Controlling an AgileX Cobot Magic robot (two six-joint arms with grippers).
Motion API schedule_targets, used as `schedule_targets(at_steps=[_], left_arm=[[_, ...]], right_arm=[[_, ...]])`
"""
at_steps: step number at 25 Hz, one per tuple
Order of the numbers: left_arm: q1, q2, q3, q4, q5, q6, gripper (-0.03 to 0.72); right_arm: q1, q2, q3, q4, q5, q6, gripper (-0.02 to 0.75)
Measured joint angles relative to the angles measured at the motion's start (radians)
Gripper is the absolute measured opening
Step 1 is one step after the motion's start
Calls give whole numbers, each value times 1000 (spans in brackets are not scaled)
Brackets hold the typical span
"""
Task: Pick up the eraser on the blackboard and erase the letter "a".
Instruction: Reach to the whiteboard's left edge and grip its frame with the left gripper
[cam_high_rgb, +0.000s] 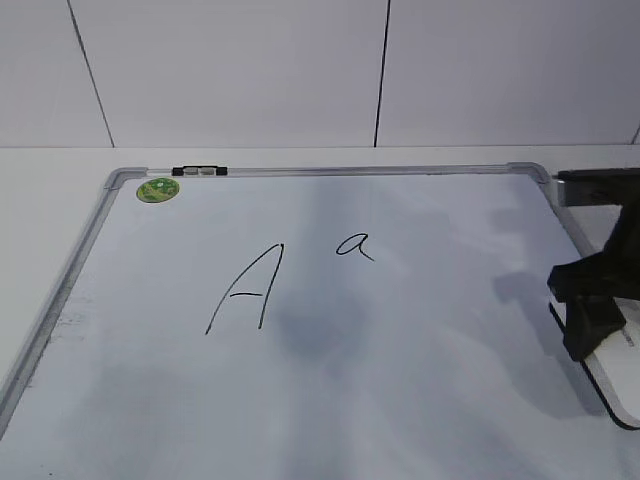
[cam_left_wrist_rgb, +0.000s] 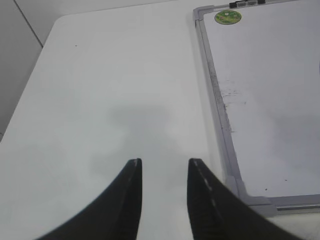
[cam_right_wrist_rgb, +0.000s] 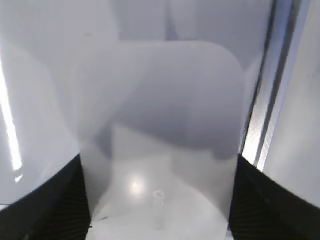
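1. Left gripper (cam_left_wrist_rgb: 165, 167), 2 black tapered fingers: parted, nothing between them, hanging over the bare white table (cam_left_wrist_rgb: 100, 100) just outside the board's left frame. Idle.

2. Blackboard (cam_high_rgb: 420, 400), in fact a large white dry-erase board with a grey metal frame and rounded grey corners: lies flat on the table. Round green sticker (cam_high_rgb: 158, 189) in its far left corner; a small black-and-silver clip (cam_high_rgb: 199, 171) on the far rail beside it.

3. Large capital "A" (cam_high_rgb: 243, 289), thin black marker: left of centre, untouched. Not the target.

4. Letter "a" (cam_high_rgb: 354, 245), small handwritten lowercase with a tail: just right of and slightly beyond the capital, fully intact.

5. Eraser (cam_right_wrist_rgb: 160, 140), white rounded oblong plastic block with a thin black base: held just above the board at its near right edge, close to the frame, well apart from the "a".

6. Right gripper (cam_high_rgb: 592, 315), black: set astride the eraser, 1 finger at each long side in the wrist view. The pads already press the block; it sits snugly between them.

Step in hand, by my judgement: the pick-up. Erasing has not begun.

Next move calls for: travel leftward and away to the "a", then flat contact, with strokes kept clear of the capital.
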Motion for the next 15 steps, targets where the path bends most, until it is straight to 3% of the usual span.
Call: schedule_targets(at_steps=[7,15], left_arm=[[0,0,0,3,0,0,235],[-4,0,0,-51,-2,1,235]], right_arm=[[125,0,-184,-42,71,2,531],[154,0,-270,-48,83,12,531]])
